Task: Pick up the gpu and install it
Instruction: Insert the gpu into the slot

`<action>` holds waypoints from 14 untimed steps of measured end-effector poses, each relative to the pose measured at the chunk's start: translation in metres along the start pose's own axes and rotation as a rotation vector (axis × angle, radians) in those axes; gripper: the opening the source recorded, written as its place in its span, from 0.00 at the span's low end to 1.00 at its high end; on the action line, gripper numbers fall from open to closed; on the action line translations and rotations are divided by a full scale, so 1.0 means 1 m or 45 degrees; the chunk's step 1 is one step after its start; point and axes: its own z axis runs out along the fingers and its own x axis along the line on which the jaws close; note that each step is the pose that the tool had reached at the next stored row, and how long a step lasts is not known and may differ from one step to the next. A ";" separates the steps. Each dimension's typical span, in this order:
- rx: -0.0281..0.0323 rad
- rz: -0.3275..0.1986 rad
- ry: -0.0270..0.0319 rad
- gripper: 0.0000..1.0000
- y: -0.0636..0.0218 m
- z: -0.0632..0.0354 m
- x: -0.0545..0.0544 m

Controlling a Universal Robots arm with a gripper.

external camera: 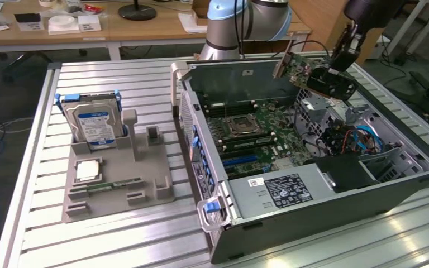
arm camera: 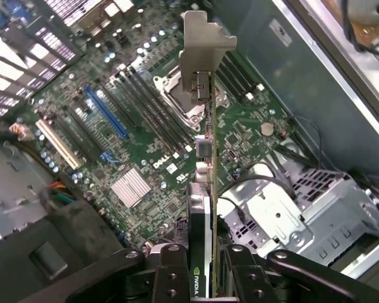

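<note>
The gpu (external camera: 304, 68) hangs in the air above the open computer case (external camera: 393, 184), over its far right part, tilted with its pale metal bracket toward the case's back wall. My gripper (external camera: 332, 71) is shut on the card's black fan end. In the wrist view the gpu (arm camera: 203, 164) runs edge-on away from the gripper (arm camera: 202, 268), bracket at the far end, with both fingers clamped on its sides. Below the card lies the green motherboard (arm camera: 145, 126) with its blue slot (arm camera: 105, 112) and the processor socket (arm camera: 180, 95).
A grey holder (external camera: 118, 184) on the slatted metal table at the exterior view's left carries a silver hard drive (external camera: 94, 125) standing upright, a processor and a green memory stick (external camera: 114, 185). Cables and a drive cage (external camera: 348, 134) fill the case's right side. Desks stand behind.
</note>
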 end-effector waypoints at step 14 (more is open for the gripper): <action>-0.0040 -0.258 0.0157 0.27 0.0000 0.0001 0.000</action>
